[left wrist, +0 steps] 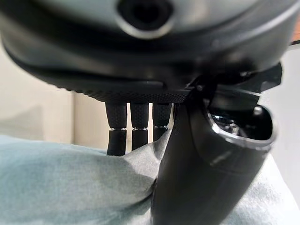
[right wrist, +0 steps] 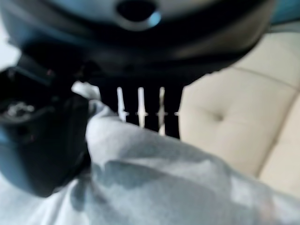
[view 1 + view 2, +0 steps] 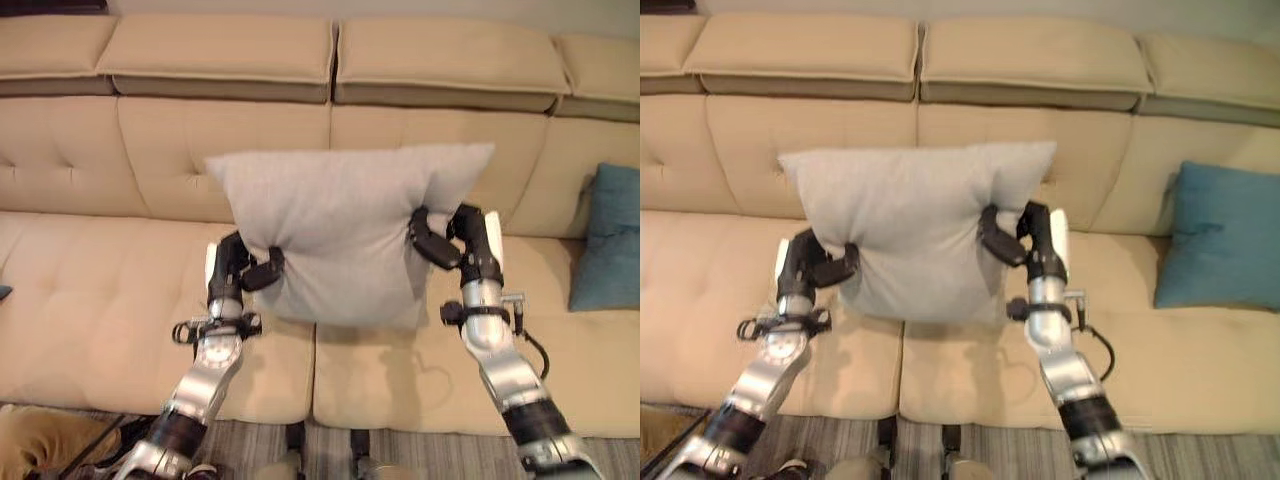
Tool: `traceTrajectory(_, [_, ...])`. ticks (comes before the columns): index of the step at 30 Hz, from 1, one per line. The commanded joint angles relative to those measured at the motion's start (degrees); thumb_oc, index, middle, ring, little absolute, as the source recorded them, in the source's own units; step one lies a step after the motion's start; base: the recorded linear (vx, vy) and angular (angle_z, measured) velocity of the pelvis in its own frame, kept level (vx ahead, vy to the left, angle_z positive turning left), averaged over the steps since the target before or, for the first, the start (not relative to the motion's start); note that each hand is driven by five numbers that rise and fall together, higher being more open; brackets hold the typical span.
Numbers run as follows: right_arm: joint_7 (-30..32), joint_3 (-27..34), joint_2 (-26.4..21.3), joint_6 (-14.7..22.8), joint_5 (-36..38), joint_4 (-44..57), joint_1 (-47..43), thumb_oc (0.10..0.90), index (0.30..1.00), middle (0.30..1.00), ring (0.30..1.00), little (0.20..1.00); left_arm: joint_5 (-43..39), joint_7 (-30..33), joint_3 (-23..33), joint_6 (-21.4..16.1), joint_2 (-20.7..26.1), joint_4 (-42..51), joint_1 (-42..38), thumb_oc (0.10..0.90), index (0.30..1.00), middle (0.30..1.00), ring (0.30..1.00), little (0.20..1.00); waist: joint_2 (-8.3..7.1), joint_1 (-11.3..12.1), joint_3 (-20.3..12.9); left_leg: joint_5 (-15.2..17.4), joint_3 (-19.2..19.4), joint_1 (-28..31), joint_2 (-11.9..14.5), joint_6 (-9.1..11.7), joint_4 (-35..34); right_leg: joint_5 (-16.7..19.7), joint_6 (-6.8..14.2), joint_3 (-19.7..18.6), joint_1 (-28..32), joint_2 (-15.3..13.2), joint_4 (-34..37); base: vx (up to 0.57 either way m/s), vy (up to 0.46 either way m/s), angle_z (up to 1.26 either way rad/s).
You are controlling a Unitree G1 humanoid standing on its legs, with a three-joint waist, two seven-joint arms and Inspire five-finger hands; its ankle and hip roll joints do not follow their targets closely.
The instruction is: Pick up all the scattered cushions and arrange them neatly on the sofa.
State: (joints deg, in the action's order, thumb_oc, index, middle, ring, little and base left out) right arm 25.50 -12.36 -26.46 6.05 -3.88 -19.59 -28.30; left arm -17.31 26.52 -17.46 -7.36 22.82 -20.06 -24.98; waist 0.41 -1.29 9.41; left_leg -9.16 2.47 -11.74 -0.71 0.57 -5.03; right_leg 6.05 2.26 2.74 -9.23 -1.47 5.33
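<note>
A light grey cushion (image 3: 340, 235) hangs upright in front of the beige sofa's backrest (image 3: 150, 150), above the seat. My left hand (image 3: 245, 270) pinches its lower left edge, thumb in front and fingers (image 1: 133, 126) behind the cloth. My right hand (image 3: 440, 245) grips the right edge the same way, thumb pressed into the fabric (image 2: 140, 159). A teal cushion (image 3: 1220, 240) leans against the backrest at the sofa's right end.
The sofa seat (image 3: 100, 320) stretches wide to the left and right of the held cushion. The floor before the sofa is grey and streaked. A person's leg in tan (image 3: 30, 440) trousers shows at the lower left.
</note>
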Motion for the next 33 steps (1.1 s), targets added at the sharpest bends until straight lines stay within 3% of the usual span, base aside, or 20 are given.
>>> traceTrajectory(1, [3.9,-2.8,-1.4,4.9,0.0,3.2,-12.6,0.400,0.300,0.300,0.300,0.300,-0.3,1.0,-3.4,-11.2,0.1,2.0,-16.8,0.400,0.300,0.300,0.300,0.300,-0.79,0.3,-3.3,7.5,0.0,-0.7,-0.2,0.9,0.0,-5.5,3.6,-0.1,-0.4,0.0,-0.5,-0.09,-0.002,0.01])
traceTrajectory(6, [7.9,-7.2,-5.1,4.0,1.3,-8.7,-29.9,0.400,0.300,0.300,0.300,0.300,-2.4,2.9,-6.9,-12.6,4.5,-9.4,-32.9,0.400,0.300,0.300,0.300,0.300,0.08,0.1,-2.4,5.2,-0.5,-6.9,-0.9,1.7,0.0,-3.9,3.8,-0.6,-6.5,0.6,-0.8,-0.07,0.004,0.03])
traceTrajectory(12, [10.0,-11.1,-6.7,3.7,3.8,-17.8,-41.3,0.400,0.300,0.300,0.300,0.300,-4.5,2.4,-9.6,-12.0,6.9,-20.9,-43.8,0.400,0.300,0.300,0.300,0.300,0.78,0.1,-1.3,3.9,-0.6,-10.6,-1.5,2.4,0.0,-2.9,4.2,-1.0,-9.8,0.5,-0.7,-0.01,0.003,0.05])
traceTrajectory(24, [9.0,-13.1,-5.1,2.6,5.3,-26.4,-41.5,0.400,0.300,0.300,0.300,0.300,-4.8,-0.2,-10.7,-10.3,4.9,-28.1,-43.1,0.400,0.300,0.300,0.300,0.300,0.69,0.1,0.0,3.1,-0.9,-13.9,-1.9,2.9,0.0,-2.0,4.6,-1.2,-13.1,1.0,-0.3,0.00,-0.003,0.09])
traceTrajectory(25, [8.7,-13.3,-4.7,2.4,5.4,-27.5,-41.0,0.513,0.469,0.469,0.469,0.469,-4.7,-0.3,-10.8,-10.1,4.0,-28.7,-42.1,0.400,0.300,0.300,0.300,0.300,0.66,0.1,0.5,3.0,-0.8,-14.2,-1.9,3.1,0.0,-2.0,4.5,-1.1,-13.4,1.0,-0.3,-0.02,-0.009,-0.28])
traceTrajectory(26, [8.6,-13.3,-4.3,2.3,5.4,-27.9,-40.7,0.800,0.900,0.900,0.900,0.900,-4.8,-0.3,-10.7,-10.0,3.2,-29.0,-41.5,0.460,0.389,0.389,0.389,0.389,0.66,0.1,0.8,3.0,-0.9,-14.3,-1.9,3.1,0.0,-1.9,4.5,-1.0,-13.6,1.0,-0.3,-0.02,-0.009,-0.38])
traceTrajectory(27, [8.6,-13.3,-4.3,2.3,5.4,-27.9,-40.7,0.800,0.900,0.900,0.900,0.900,-4.8,-0.3,-10.7,-10.0,3.2,-29.0,-41.5,0.508,0.462,0.462,0.462,0.462,0.67,0.1,0.8,3.0,-0.9,-14.3,-1.9,3.1,0.0,-1.9,4.5,-1.0,-13.6,1.0,-0.3,-0.01,-0.007,-0.26])
traceTrajectory(28, [8.5,-13.3,-4.0,2.3,5.5,-28.4,-40.4,0.800,0.900,0.900,0.900,0.900,-4.9,-0.3,-10.6,-9.9,2.4,-29.1,-40.8,0.800,0.900,0.900,0.900,0.900,0.67,0.1,1.0,2.9,-0.9,-14.5,-1.9,3.2,0.0,-1.9,4.5,-0.9,-13.7,1.0,-0.3,0.00,0.000,0.00])
traceTrajectory(33, [8.1,-13.1,-4.2,2.3,5.6,-29.5,-39.7,0.800,0.900,0.900,0.900,0.900,-4.1,-0.5,-10.4,-9.4,1.6,-30.5,-39.2,0.800,0.900,0.900,0.900,0.900,0.40,0.0,1.4,2.8,-0.8,-14.9,-1.9,3.4,0.0,-1.6,4.5,-0.7,-14.3,1.2,-0.3,-0.02,-0.018,0.20])
